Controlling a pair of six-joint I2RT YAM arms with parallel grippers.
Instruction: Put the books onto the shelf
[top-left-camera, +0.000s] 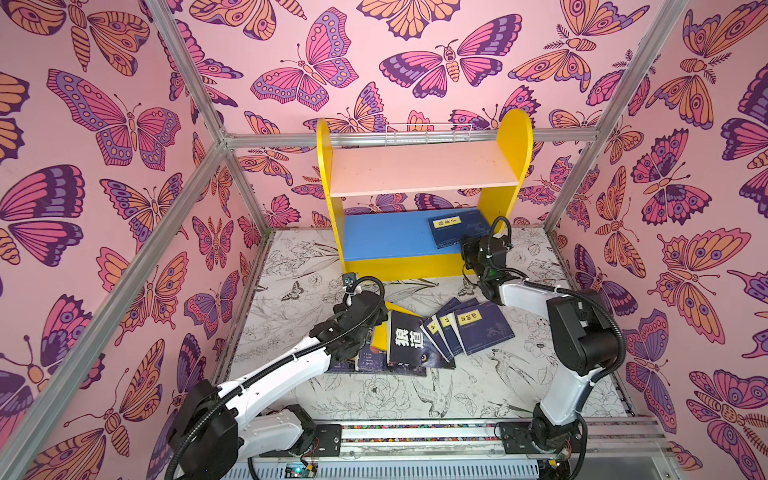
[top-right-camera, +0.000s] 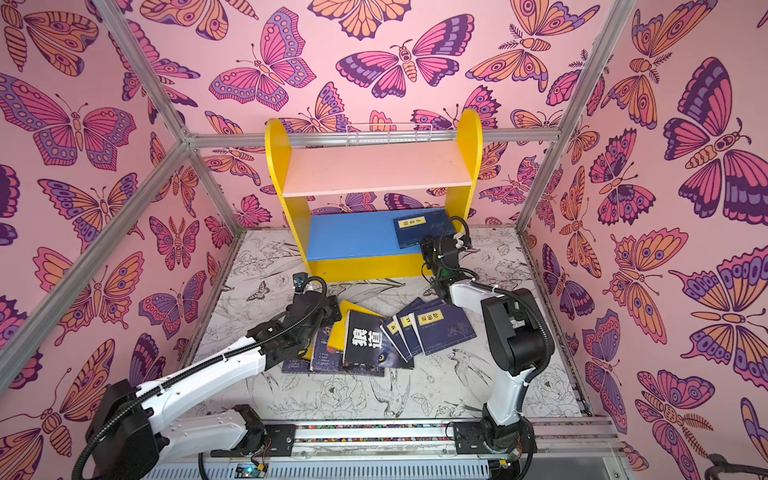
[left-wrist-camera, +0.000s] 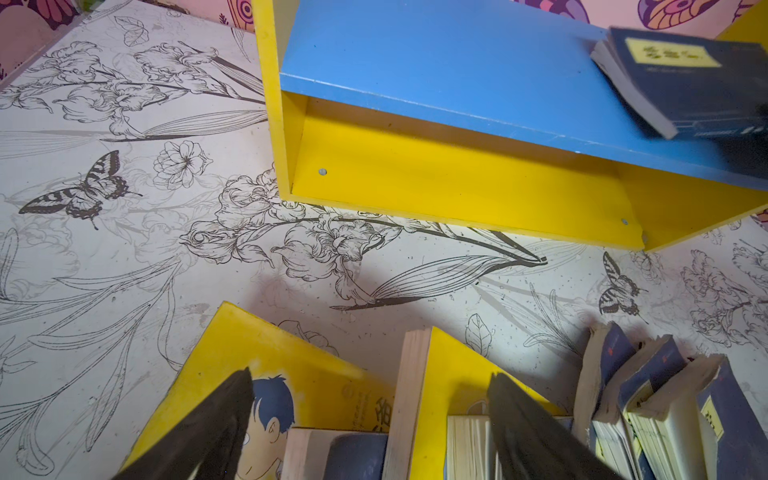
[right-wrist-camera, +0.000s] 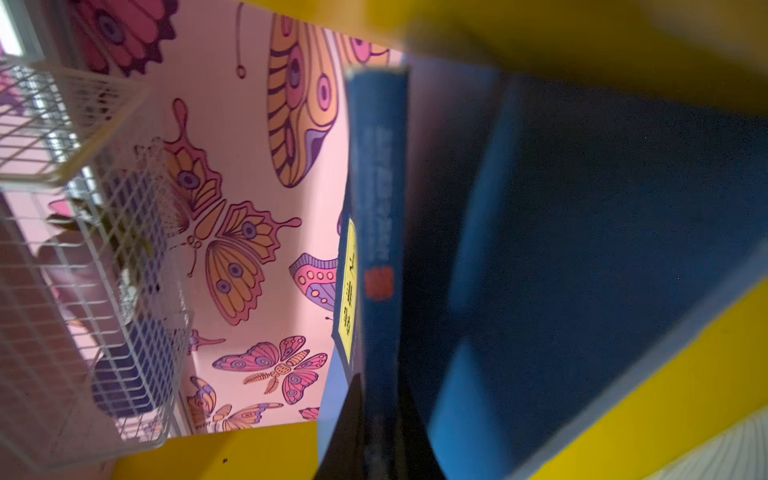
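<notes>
Under butterfly-papered walls, a flower-printed desk (top-left-camera: 415, 399) fills the lower half of both top views. The shelf (top-left-camera: 515, 137) stands at the desk's far edge in the upper centre. Its pale pink upper board (top-left-camera: 424, 168) is bare. One navy book (top-left-camera: 457, 226) sits at the right end of the blue lower board (top-left-camera: 386, 232), yellow label up. The remaining books (top-left-camera: 478, 326) lie fanned and overlapping on the desk at frame centre, well in front of the shelf. Among them are a black volume with white characters (top-left-camera: 409, 338) and a yellow cover showing a cartoon boy (left-wrist-camera: 232, 345). The left end effector (left-wrist-camera: 370, 376) hovers over that pile, its fingers spread wide. The right end effector (right-wrist-camera: 380, 386) sits narrow around the shelved book's spine; whether it grips cannot be told.
</notes>
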